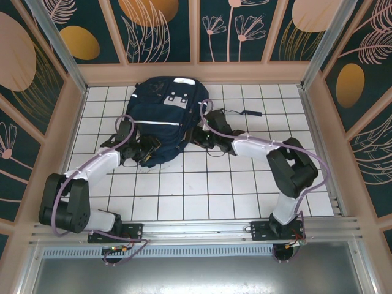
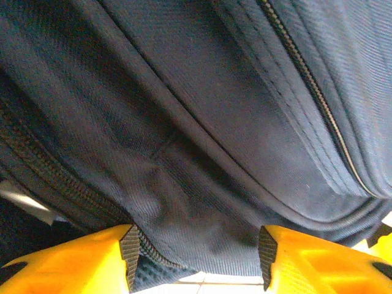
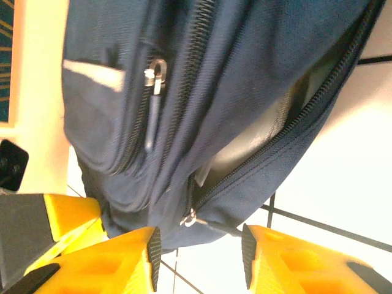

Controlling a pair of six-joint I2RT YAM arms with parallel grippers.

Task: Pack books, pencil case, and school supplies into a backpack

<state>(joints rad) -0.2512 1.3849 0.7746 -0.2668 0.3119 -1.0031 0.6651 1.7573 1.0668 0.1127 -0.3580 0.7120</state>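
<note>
The navy backpack (image 1: 160,116) lies on the white tiled table, its white stripe facing up. My left gripper (image 1: 142,152) is at its near left corner and stands open (image 2: 199,260), with a fold of the bag's fabric (image 2: 202,226) between the pads. My right gripper (image 1: 205,131) is at the bag's right side, also open (image 3: 199,254). Just beyond its fingertips is a silver zipper slider (image 3: 190,217) at the end of a partly open zipper, with pale grey inside the gap (image 3: 257,135). Books and school supplies are out of view.
A second zipper pull (image 3: 156,73) hangs on a front pocket. Dark straps (image 1: 236,113) trail right of the bag. Wooden walls (image 1: 196,72) ring the tiled floor (image 1: 202,184). A yellow and grey piece (image 3: 55,220) sits left of my right fingers.
</note>
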